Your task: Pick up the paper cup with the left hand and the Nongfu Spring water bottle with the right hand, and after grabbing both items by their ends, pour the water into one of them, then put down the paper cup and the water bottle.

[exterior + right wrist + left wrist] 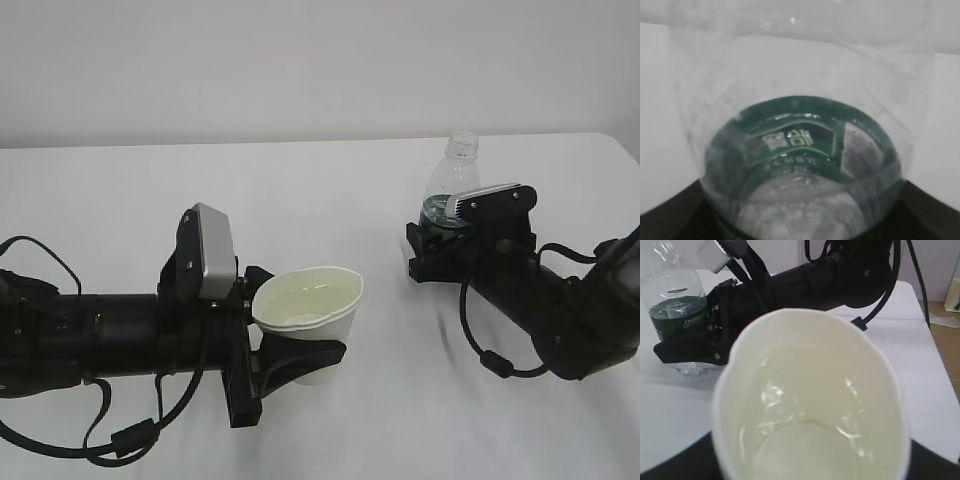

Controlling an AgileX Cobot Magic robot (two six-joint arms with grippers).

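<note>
- Paper cup sits in the lower middle of the exterior frame, clasped low on its wall by the fingers of the left hand, with water inside. We judge its rim already squeezed out of round, so a firmer clamp or a jolt could crumple it and spill the water onto the tabletop.
- In the upper right of that frame, the Nongfu Spring water bottle stands upright on the tabletop, the right hand around its base. We cannot tell from this angle how wide those fingers stand.
- Left wrist view: the cup's mouth fills the frame, and the liquid lies shallow at its bottom. The bottle stands at the upper left with the black gripper beside its label. If we lower the cup at a tilt, it may tip once released.
- Right wrist view: the bottle crowds the whole frame, dark finger edges only in the lower corners. Whether they touch the plastic we cannot tell. Dragging the arm back before the fingers clear could topple this light, nearly empty bottle.
</note>
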